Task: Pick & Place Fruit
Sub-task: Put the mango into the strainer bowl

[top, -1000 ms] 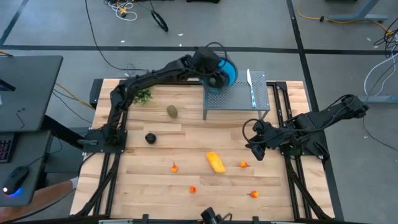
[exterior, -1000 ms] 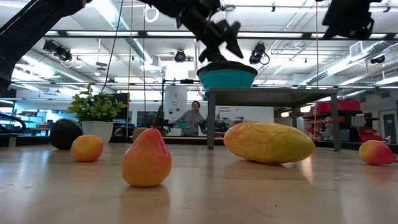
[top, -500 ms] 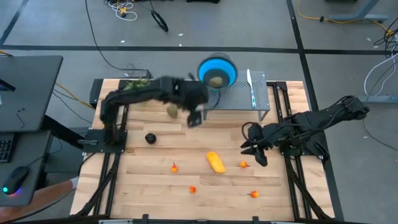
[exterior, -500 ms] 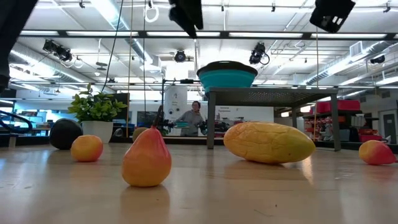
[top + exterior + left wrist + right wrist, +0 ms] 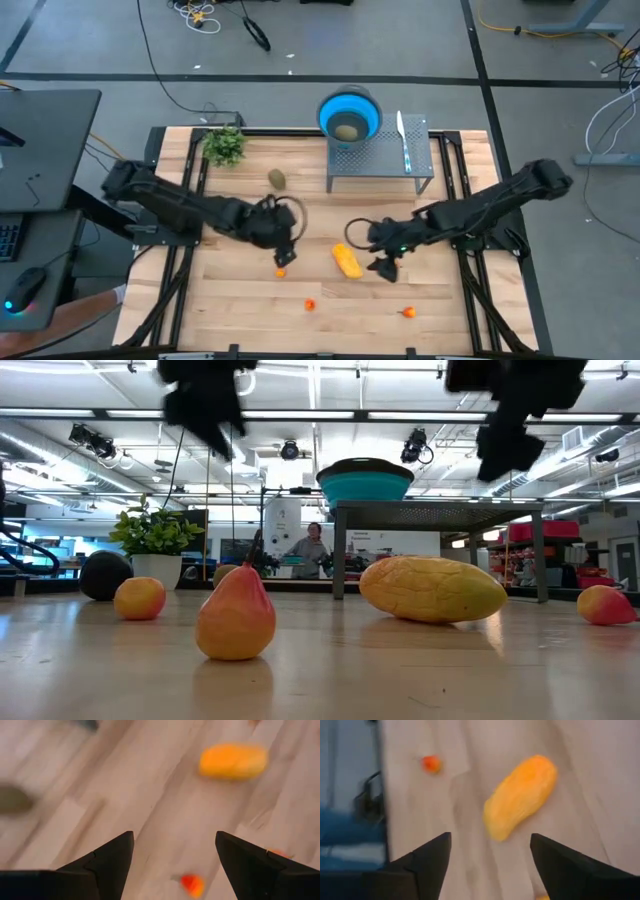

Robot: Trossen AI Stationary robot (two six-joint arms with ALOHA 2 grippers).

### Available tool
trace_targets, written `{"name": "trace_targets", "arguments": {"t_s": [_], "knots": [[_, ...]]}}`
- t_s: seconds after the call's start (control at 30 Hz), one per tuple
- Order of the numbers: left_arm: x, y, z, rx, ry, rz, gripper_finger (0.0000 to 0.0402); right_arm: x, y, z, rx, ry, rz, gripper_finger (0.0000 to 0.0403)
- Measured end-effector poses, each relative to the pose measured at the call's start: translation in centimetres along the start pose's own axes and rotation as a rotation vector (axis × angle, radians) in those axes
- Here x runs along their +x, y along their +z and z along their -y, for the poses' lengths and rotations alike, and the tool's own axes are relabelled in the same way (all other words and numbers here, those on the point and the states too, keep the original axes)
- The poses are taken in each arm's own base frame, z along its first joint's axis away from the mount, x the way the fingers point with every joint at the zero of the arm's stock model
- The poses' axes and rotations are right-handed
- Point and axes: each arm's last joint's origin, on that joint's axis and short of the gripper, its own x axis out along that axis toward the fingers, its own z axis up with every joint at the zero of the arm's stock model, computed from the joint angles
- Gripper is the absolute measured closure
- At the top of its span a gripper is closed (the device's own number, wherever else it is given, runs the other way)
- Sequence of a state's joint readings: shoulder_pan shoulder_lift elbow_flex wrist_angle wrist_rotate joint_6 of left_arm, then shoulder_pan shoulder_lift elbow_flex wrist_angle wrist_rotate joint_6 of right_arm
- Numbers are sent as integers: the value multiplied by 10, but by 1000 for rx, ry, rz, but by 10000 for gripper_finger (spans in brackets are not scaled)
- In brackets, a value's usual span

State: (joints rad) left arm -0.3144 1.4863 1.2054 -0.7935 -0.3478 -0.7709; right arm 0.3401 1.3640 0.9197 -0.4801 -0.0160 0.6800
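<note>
High view: the left hand hangs over the bench, just above a small red fruit. The right hand sits just beside the yellow fruit. One oval lies in the blue bowl on the rack; another oval rests on the bench.

Low view: a pear stands in front, the yellow fruit behind it.

Left wrist view: fingers spread apart, empty.

Right wrist view: fingers spread apart, empty, near the yellow fruit.
</note>
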Motion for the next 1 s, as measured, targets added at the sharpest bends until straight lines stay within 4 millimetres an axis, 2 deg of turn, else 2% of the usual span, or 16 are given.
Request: {"name": "trace_targets", "arguments": {"t_s": [0.1, 0.23, 0.37, 0.57, 0.8, 1.0], "knots": [[0, -30, -12, -35, 0, -19, 109, 22, 3, -3, 90, -82, 36, 108], [-8, -59, -27, -34, -7, -33, 109, 44, 6, -5, 189, -112, 52, 93], [-21, -75, -38, -11, -50, -16, 109, 63, 4, -4, 250, -128, 34, 67], [-38, -82, -50, -19, -95, 35, 109, 88, 2, 1, 237, -199, 63, 52], [-45, -82, -55, -33, -120, 60, 109, 117, -6, 9, 178, -267, 46, 54], [-45, -82, -55, -43, -127, 55, 109, 123, -10, 11, 107, -317, 48, 92]]}}
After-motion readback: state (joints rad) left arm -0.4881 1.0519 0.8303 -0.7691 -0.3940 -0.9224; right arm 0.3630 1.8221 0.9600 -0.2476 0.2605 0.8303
